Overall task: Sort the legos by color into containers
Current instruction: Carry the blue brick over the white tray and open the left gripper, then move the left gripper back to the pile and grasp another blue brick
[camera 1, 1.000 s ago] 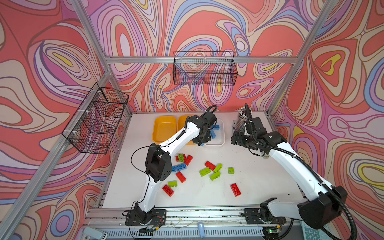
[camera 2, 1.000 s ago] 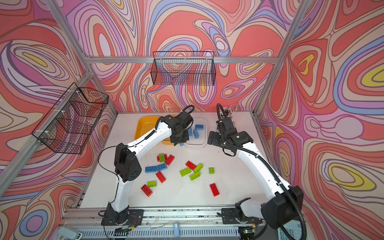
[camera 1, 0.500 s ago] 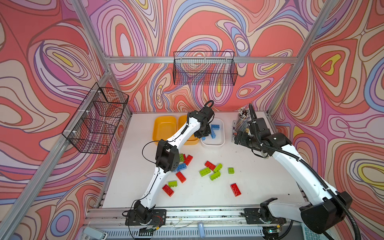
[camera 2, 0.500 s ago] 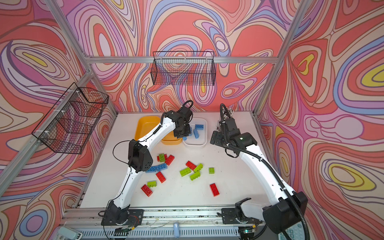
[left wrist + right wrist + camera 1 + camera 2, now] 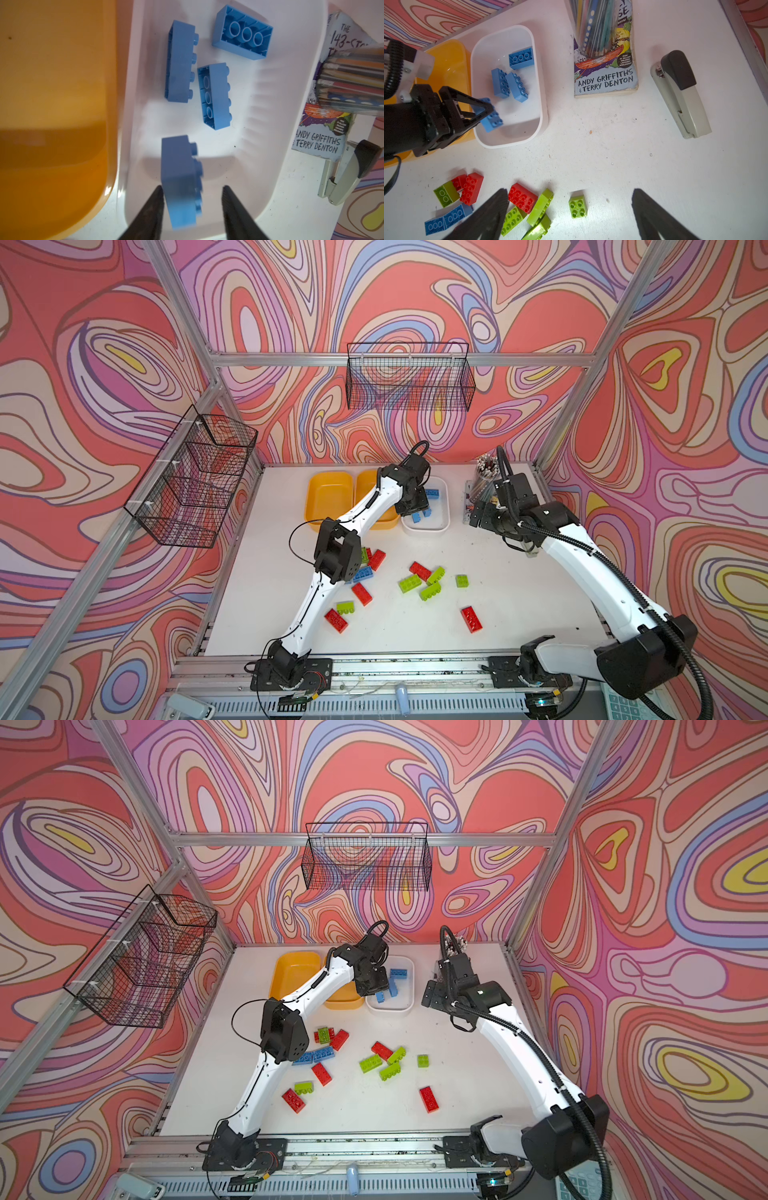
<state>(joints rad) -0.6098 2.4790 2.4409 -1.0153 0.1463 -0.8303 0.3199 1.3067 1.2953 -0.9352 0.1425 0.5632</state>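
Where glossy white tub (image 5: pixel 286 87) curves, studded bricks (image 5: pixel 217 97) lie.

Three walls (image 5: pixel 415 302) close in the white table (image 5: pixel 532 605), all papered in swirling loops of red, pink, lilac, blue and yellow. Silver metal posts (image 5: pixel 178 310) rise from the table's back corners, joined by a crossbar (image 5: pixel 291 359) above its far edge. A black wire basket (image 5: pixel 409 379) hangs from that crossbar over the back of the table. A tiered wire basket (image 5: pixel 195 481) hangs on the slanted rail (image 5: pixel 88 576) to the table's left. A slotted metal rail (image 5: pixel 415 664) runs along the table's near edge. The light is bright and even, with soft shadows on the tabletop.
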